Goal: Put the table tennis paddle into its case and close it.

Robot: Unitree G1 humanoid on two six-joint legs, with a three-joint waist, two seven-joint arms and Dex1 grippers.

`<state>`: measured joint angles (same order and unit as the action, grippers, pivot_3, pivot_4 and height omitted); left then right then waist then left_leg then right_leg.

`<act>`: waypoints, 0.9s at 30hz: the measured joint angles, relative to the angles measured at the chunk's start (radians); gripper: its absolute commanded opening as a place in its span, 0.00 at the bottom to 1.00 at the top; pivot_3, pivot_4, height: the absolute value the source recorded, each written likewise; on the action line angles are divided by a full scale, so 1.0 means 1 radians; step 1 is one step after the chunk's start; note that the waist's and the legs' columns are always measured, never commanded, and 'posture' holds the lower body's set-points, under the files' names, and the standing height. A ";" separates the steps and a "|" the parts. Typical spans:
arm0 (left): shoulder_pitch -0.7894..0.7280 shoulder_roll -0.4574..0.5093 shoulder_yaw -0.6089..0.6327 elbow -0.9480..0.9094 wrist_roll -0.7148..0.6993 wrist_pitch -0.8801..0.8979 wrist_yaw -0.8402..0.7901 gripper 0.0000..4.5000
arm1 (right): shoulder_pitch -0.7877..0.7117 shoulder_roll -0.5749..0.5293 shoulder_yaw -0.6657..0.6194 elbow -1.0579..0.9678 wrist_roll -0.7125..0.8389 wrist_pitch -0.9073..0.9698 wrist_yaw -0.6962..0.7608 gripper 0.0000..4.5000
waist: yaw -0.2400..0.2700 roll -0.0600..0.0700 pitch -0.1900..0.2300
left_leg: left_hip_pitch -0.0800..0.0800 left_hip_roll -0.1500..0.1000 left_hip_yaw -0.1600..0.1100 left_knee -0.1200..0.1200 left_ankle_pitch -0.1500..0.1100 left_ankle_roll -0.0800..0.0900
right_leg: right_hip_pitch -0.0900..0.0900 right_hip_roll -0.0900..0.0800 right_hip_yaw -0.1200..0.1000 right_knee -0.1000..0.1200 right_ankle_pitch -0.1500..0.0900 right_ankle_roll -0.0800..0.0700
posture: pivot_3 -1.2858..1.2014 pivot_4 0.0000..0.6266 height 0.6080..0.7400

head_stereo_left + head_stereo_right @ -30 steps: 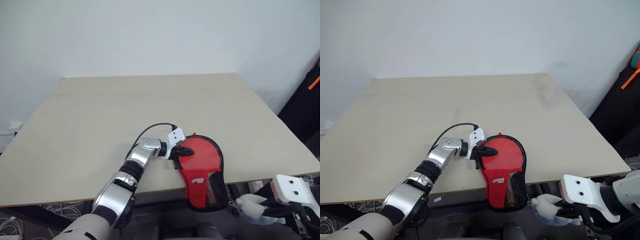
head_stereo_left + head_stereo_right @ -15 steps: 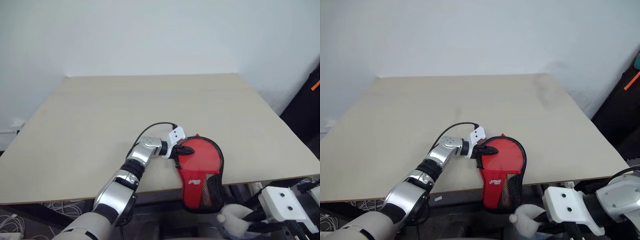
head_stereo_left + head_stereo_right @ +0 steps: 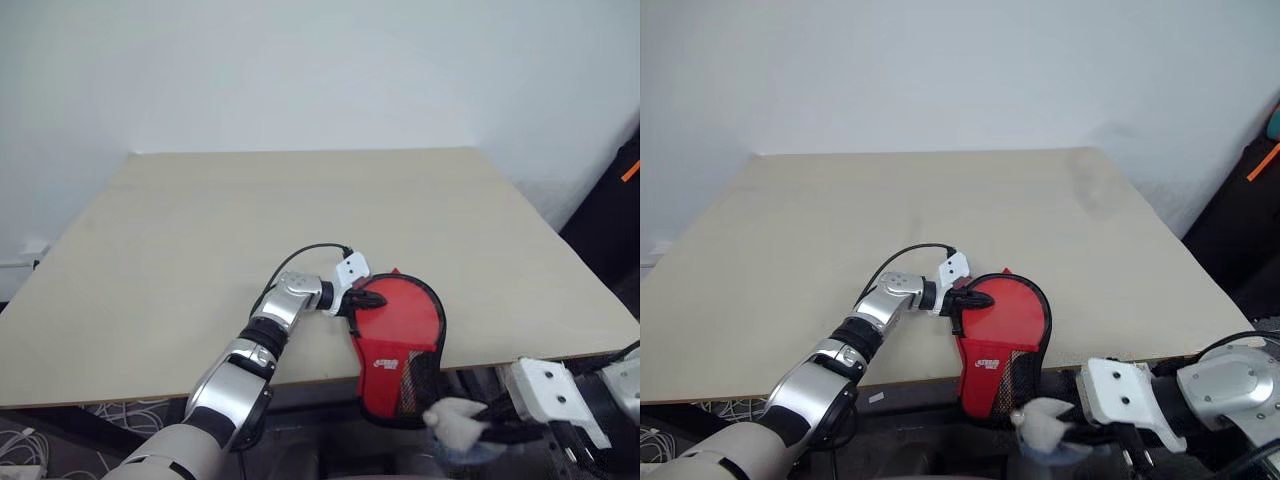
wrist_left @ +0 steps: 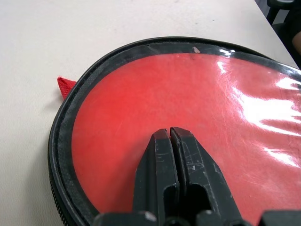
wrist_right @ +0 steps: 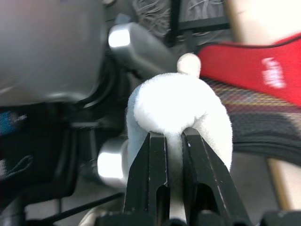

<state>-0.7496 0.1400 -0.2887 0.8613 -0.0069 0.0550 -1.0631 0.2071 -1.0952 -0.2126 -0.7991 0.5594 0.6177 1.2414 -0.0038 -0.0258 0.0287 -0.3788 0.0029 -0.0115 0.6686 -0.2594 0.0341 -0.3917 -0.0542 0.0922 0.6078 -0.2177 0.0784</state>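
1. Left hand (image 3: 364, 300), clenched, presses the case (image 3: 401, 340) at the surface's (image 3: 200, 230) near edge.
2. Right hand (image 3: 1065, 434) pinches a white lump (image 3: 1038, 424) below that edge.
3. Case overhangs; a hard tug risks dragging it off.

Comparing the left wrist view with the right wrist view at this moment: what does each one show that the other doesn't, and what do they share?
Left wrist view alone: the shut left gripper pressed on the glossy red round face, ringed by the black zipper rim, with a small red fabric tab on the beige table.

Right wrist view alone: the right gripper shut on a soft white plush lump, plus the black mesh and the white lettering on the red fabric.

Shared: the red paddle-shaped fabric case.
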 measured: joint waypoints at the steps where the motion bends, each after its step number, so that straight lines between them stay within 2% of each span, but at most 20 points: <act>1: 0.008 0.008 0.000 -0.023 0.000 0.015 -0.007 0.00 | -0.044 0.010 0.008 0.015 0.020 0.023 -0.020 0.15 | 0.000 0.000 0.001 | 0.000 0.000 0.000 0.000 0.000 0.000 | 0.000 0.000 0.000 0.000 0.000 0.000 | 0.52 0.00 1.00; 2: 0.021 0.017 0.000 -0.050 -0.002 0.029 -0.014 0.00 | -0.076 0.020 0.015 0.028 0.040 0.044 -0.034 0.19 | -0.001 0.001 0.001 | 0.000 0.000 0.000 0.000 0.000 0.000 | 0.000 0.000 0.000 0.000 0.000 0.000 | 0.52 0.00 1.00; 4: 0.050 0.039 0.000 -0.121 -0.007 0.063 -0.029 0.00 | -0.119 0.028 0.041 0.045 0.070 0.077 -0.058 0.34 | 0.001 0.001 0.001 | -0.001 0.001 0.000 -0.001 -0.001 -0.001 | -0.001 0.001 -0.001 0.000 0.000 -0.001 | 0.52 0.00 1.00; 6: 0.082 0.064 0.000 -0.197 -0.014 0.101 -0.040 0.12 | -0.138 0.030 0.063 0.051 0.079 0.085 -0.066 0.49 | 0.003 0.001 0.001 | -0.005 0.002 -0.001 -0.001 0.000 0.002 | -0.003 0.002 -0.002 0.000 0.000 -0.001 | 0.52 0.00 1.00; 10: 0.132 0.105 0.000 -0.331 -0.018 0.176 -0.053 0.41 | -0.176 0.037 0.102 0.084 0.082 0.093 -0.085 0.80 | 0.006 0.002 0.001 | -0.017 0.001 0.000 0.001 0.000 0.003 | -0.014 0.002 -0.001 0.001 0.002 0.000 | 0.52 0.00 1.00; 13: 0.177 0.137 -0.001 -0.439 -0.033 0.235 -0.058 0.64 | -0.227 0.063 0.138 0.119 0.082 0.096 -0.109 1.00 | 0.005 0.002 0.001 | -0.017 0.001 0.001 0.002 0.000 0.003 | -0.015 0.002 0.000 0.002 0.002 0.000 | 0.52 0.00 1.00; 14: 0.182 0.146 -0.001 -0.460 -0.036 0.251 -0.056 0.73 | -0.245 0.070 0.146 0.134 0.081 0.100 -0.123 1.00 | 0.005 0.002 0.001 | -0.017 0.002 0.001 0.002 0.000 0.003 | -0.015 0.002 0.000 0.002 0.002 -0.002 | 0.52 0.00 1.00; 18: 0.197 0.181 0.047 -0.550 -0.069 0.323 -0.010 0.99 | -0.326 0.132 0.171 0.200 0.075 0.124 -0.194 1.00 | 0.005 0.003 0.003 | -0.017 0.004 0.001 0.006 0.000 0.004 | -0.015 0.004 0.000 0.004 0.003 -0.004 | 0.52 0.00 1.00; 27: 0.275 0.302 0.314 -0.751 -0.221 0.499 0.126 0.99 | -0.475 0.293 0.244 0.394 -0.019 0.161 -0.395 1.00 | 0.001 0.005 0.003 | -0.017 0.005 0.002 0.006 0.000 0.003 | -0.016 0.005 0.000 0.007 0.004 -0.003 | 0.52 0.00 1.00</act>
<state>-0.4742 0.4421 0.0256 0.1104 -0.2284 0.5538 -0.9372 -0.2676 -0.8023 0.0316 -0.4050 0.5405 0.7788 0.8465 -0.0031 -0.0206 0.0316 -0.3954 0.0075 -0.0093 0.6746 -0.2594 0.0375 -0.4073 -0.0491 0.0924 0.6145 -0.2137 0.0757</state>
